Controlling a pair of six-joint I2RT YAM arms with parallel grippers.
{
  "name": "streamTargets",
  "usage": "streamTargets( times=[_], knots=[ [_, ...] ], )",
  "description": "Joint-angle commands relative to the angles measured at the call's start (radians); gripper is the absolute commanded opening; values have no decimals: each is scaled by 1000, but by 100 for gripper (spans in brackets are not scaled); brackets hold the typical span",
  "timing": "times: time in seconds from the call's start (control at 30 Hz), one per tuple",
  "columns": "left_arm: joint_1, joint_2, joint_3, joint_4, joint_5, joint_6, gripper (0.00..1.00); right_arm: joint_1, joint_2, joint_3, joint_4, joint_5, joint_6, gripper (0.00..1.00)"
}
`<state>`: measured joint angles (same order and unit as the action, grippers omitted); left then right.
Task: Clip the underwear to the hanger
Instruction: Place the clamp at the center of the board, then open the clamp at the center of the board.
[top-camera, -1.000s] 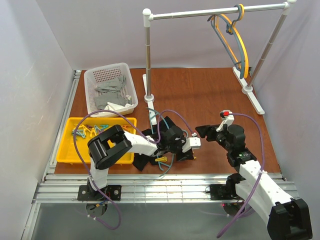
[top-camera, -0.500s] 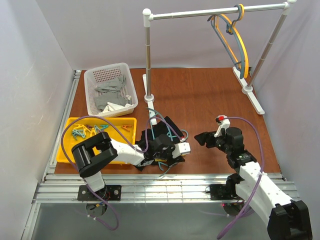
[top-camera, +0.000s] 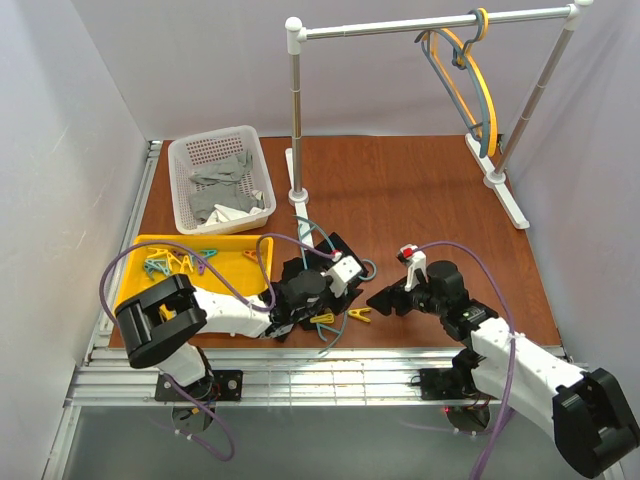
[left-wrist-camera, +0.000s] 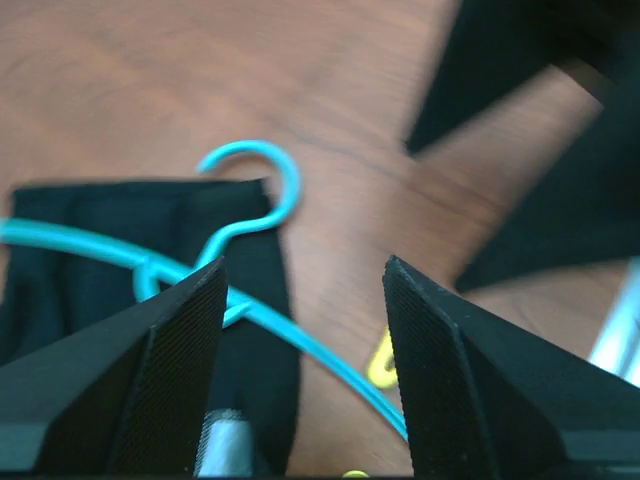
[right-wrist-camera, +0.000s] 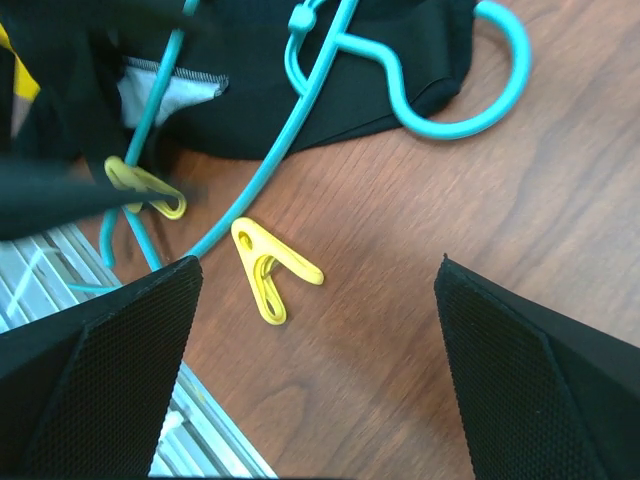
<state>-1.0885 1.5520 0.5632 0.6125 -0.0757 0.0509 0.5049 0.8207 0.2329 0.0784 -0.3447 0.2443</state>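
From above, the underwear (top-camera: 336, 244) lies crumpled near the front edge of the desk (top-camera: 430, 190), with the hanger (top-camera: 318, 232) lying across it. The left hand (top-camera: 342, 272) hovers right over the pair. The right hand (top-camera: 383, 298) sits just beside them on the right, with a loose yellow clip (top-camera: 358, 315) between the two hands. With the hands this close together, a reach by either could knock the other.

In the left wrist view, the left hand (left-wrist-camera: 305, 270) has its jaws apart and grips nothing. The hanger (left-wrist-camera: 290, 190) hook and the underwear (left-wrist-camera: 90, 230) lie directly below, the hook bending past the cloth's edge onto bare wood.

In the right wrist view, the right hand (right-wrist-camera: 318, 262) is spread wide and empty. The loose yellow clip (right-wrist-camera: 265, 265) lies flat below it, just beside the hanger (right-wrist-camera: 490, 110) arm. A second clip (right-wrist-camera: 145, 185) sits by the other arm, near the underwear (right-wrist-camera: 300, 90). The flat clip would probably skid if a finger nudges it, and dragging the hanger would slide it off the cloth.
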Motion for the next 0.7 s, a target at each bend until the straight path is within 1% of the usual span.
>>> streamTargets(
  times=[0.0, 0.03, 0.07, 0.17, 0.27, 0.43, 0.6, 0.67],
  knots=[
    [16, -35, 17, -65, -266, -141, 57, 29, 38, 26, 76, 32, -51, 87],
    [24, -58, 9, -69, -280, -157, 59, 32, 43, 17, 119, 17, -56, 88],
    [42, -72, -18, -71, -300, -173, 66, 32, 49, 16, 133, 13, -62, 89],
    [77, -142, -65, -57, -280, -209, 73, 38, 73, 19, 178, 15, -94, 91],
    [108, -188, -109, -48, -271, -229, 80, 41, 135, 40, 207, -3, -123, 91],
    [145, -213, -140, -62, -269, -250, 81, 66, 261, 59, 245, -79, -145, 90],
    [187, -242, -164, -60, -247, -267, 82, 104, 268, 43, 277, -128, -155, 89],
    [210, -247, -169, -62, -243, -278, 82, 136, 273, 39, 277, -114, -158, 89]
  ],
)
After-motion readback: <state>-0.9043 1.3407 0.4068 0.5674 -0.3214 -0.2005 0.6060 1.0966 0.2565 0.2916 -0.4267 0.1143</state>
